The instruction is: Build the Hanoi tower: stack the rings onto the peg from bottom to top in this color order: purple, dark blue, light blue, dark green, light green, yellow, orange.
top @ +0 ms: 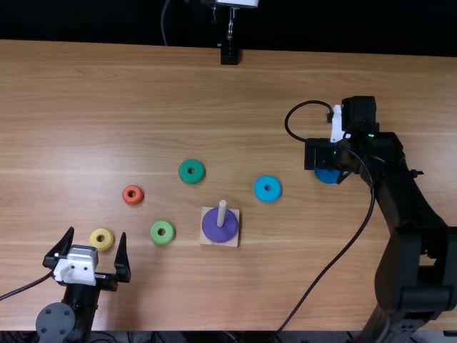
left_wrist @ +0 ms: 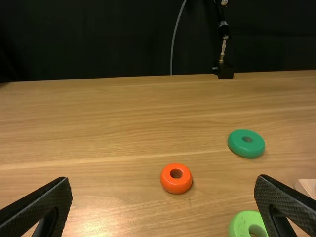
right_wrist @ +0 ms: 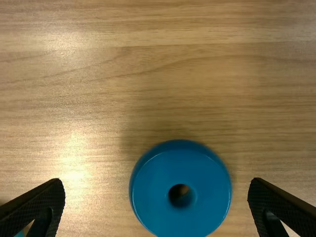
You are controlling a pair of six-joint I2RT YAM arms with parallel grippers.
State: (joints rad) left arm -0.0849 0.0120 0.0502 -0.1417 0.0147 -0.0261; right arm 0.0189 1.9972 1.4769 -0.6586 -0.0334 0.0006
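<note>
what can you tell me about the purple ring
The purple ring is a thick, round disc with a smooth surface, perhaps painted wood or plastic. It lies on the pale square base, with the light wooden peg rising through its hole. It is the only ring on the peg, and no gripper touches it. The base's corners show around it.

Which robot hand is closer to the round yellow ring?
Left. The left gripper is close by the yellow ring; the right gripper is much farther off, above the round dark blue ring.
</note>
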